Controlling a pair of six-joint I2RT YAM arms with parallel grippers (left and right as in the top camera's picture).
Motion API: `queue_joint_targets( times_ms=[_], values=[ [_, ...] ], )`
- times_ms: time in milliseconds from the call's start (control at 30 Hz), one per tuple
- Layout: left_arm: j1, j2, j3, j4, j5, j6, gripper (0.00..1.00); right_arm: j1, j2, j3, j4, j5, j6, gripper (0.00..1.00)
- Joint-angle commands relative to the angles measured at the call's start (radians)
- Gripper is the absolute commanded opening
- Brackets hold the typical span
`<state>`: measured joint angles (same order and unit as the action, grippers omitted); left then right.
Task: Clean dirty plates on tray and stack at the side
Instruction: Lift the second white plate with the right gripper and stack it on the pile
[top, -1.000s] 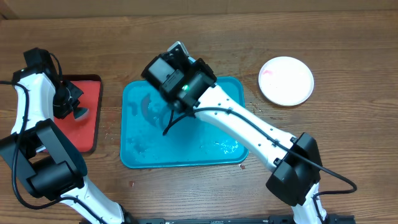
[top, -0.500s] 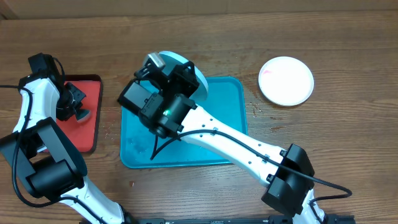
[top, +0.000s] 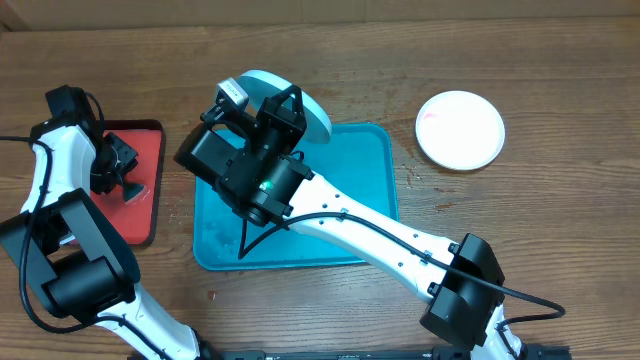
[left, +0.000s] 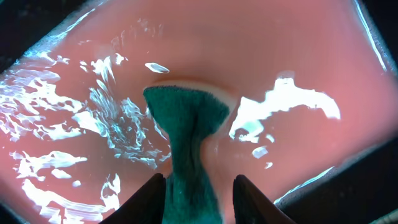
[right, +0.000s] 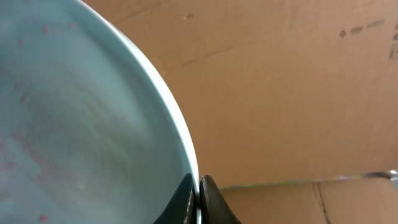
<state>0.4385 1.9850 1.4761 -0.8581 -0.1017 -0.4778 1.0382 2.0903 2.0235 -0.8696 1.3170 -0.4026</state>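
My right gripper (top: 283, 112) is shut on the rim of the pale mint-teal plate (top: 305, 103) and holds it tilted in the air above the far left corner of the teal-blue tray (top: 362, 190). In the right wrist view the fingers (right: 198, 194) pinch the plate's edge (right: 81, 124), which carries faint red specks. A white plate (top: 460, 130) with a small red smear lies on the table at the right. The yellow-green plate is out of view. My left gripper (top: 118, 178) has let go of the dark sponge (left: 186, 124) on the red tray (left: 280, 56).
The red dark-rimmed tray (top: 148, 150) lies left of the teal tray and looks wet. Water patches sit on the teal tray's floor. My right arm spans the tray diagonally. Cardboard stands behind the table.
My right arm has lifted the mint-teal plate off the teal tray and carried it up and to the far left. The left gripper has let go of the sponge and has barely moved.
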Motion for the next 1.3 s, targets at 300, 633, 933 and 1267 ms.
queue_joint_targets(
  times_ms=[300,633,933,1267],
  values=[
    [0.000,-0.011,0.184,-0.148,0.010,0.006,1.00,0.010,-0.005,0.031,0.024,-0.177,0.044,0.04],
    [0.000,-0.011,0.184,-0.166,0.032,0.006,1.00,-0.015,-0.005,0.026,0.271,0.124,-0.176,0.04],
    [0.000,-0.011,0.184,-0.165,0.032,0.006,1.00,-0.058,-0.002,0.024,-0.179,-0.772,-0.094,0.04],
    [0.000,-0.011,0.184,-0.164,0.032,0.006,1.00,-0.404,-0.080,0.040,-0.219,-0.798,0.395,0.04]
  ],
)
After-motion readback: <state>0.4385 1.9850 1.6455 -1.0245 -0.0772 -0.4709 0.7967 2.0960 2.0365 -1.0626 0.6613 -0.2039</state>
